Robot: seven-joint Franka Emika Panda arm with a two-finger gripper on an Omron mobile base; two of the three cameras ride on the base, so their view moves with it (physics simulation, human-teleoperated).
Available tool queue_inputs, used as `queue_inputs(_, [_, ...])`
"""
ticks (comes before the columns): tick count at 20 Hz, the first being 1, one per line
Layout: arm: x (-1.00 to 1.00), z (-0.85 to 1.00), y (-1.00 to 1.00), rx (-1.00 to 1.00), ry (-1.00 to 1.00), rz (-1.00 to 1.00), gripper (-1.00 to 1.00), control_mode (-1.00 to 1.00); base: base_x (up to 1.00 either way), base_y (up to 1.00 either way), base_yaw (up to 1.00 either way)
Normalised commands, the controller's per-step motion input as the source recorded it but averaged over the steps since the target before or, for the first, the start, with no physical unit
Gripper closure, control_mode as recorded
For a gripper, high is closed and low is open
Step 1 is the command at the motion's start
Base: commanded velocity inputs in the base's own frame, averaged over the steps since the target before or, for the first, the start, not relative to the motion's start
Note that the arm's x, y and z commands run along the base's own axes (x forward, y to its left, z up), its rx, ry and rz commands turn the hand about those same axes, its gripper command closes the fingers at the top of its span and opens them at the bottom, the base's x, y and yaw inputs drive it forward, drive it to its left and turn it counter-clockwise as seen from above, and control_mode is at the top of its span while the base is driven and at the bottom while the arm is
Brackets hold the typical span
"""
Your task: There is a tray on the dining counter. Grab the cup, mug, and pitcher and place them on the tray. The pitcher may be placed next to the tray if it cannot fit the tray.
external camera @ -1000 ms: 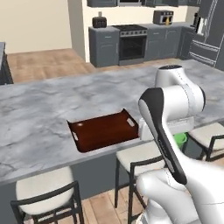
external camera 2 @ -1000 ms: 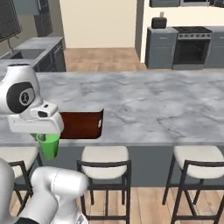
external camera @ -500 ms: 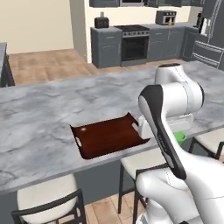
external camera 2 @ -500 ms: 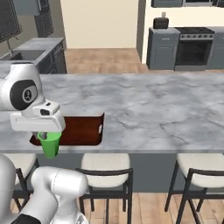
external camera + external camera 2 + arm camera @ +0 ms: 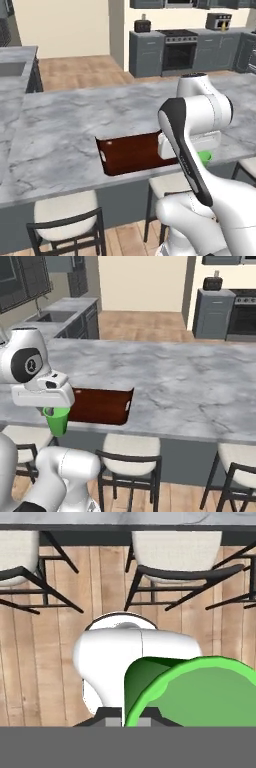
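Jaws (image 5: 54,410) pressed onto the wall of the green cup (image 5: 56,420), upright at lower left of the right base frame, hanging just under the white hand and off the near edge of the marble tabletop (image 5: 190,386), over the stools. In the left base frame, a sliver of the same cup (image 5: 205,157) peeking out at right centre behind the white forearm. In the hand frame, cup (image 5: 200,694) filling the lower right, open mouth turned toward the lens, wooden floor (image 5: 30,662) and stool seats (image 5: 177,552) beyond at the top. Reddish-brown tray (image 5: 102,406) flat on the tabletop at left centre of the right base frame, close to the near edge, cut-out handle visible at its right short end; bare inside as far as visible, its left part hidden by the hand. Same tray (image 5: 132,152) at centre of the left base frame, right end hidden behind the arm. Cup beside the tray, apart from it, its rim higher than the tabletop surface. Stove (image 5: 177,50) and grey cabinets at upper right of the left base frame
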Motion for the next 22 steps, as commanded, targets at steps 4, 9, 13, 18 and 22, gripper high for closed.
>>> queue_inputs(4, [0.0, 0.0, 0.0, 0.0, 0.0, 0.0, 1.0, 1.0, 0.66, 0.22, 0.48])
queue_inputs(9, [0.0, 0.0, 0.0, 0.0, 0.0, 0.0, 1.0, 1.0, 0.71, 0.14, 0.5])
queue_inputs(13, [0.0, 0.0, 0.0, 0.0, 0.0, 0.0, 1.0, 1.0, 0.81, 0.12, 0.51])
queue_inputs(18, [0.67, 0.2, 0.24, -0.01, -0.04, 0.34, 1.0, -1.0, 0.0, 0.0, 0.0])
queue_inputs(22, [0.52, 0.25, 0.11, 0.0, 0.0, 0.22, 1.0, -1.0, 0.0, 0.0, 0.0])
